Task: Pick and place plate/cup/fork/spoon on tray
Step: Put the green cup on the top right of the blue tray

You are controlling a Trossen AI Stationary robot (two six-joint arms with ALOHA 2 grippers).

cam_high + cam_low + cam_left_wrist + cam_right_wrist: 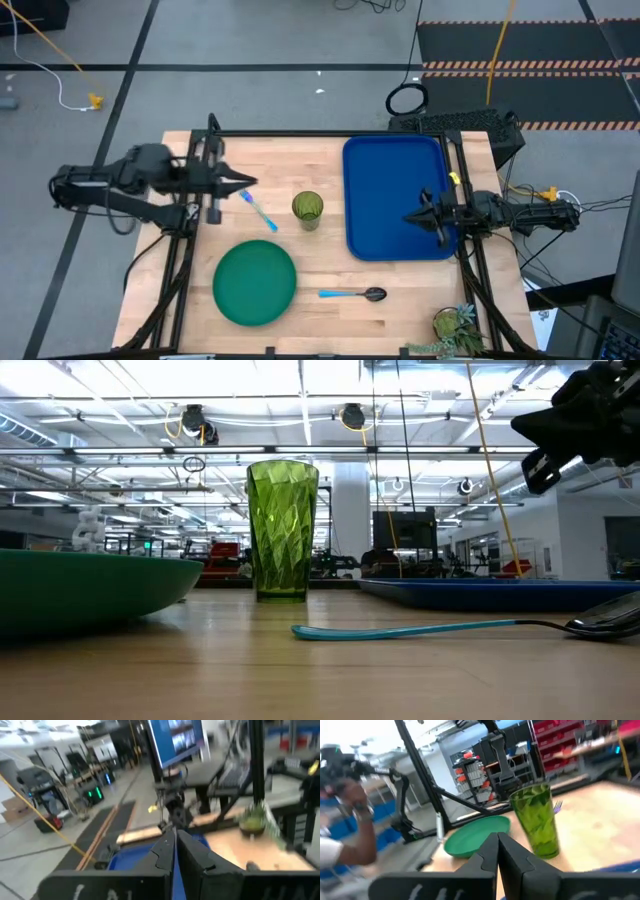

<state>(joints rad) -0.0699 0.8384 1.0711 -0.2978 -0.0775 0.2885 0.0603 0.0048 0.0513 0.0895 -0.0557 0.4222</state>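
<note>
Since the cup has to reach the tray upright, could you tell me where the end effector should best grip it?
Probably around the faceted wall of the cup, somewhat above mid-height, coming in level from the tray side. It stands upright and tall on bare wood, with the fork lying on its other side.

I can read no words, labels, brands or numbers anywhere. My left wrist view shows a lit blue monitor (175, 740) with pale patches, but its content is too blurred to read. Faint pale marks sit on the housing behind my left fingers (165, 852), and they form no letter I can make out.
</note>
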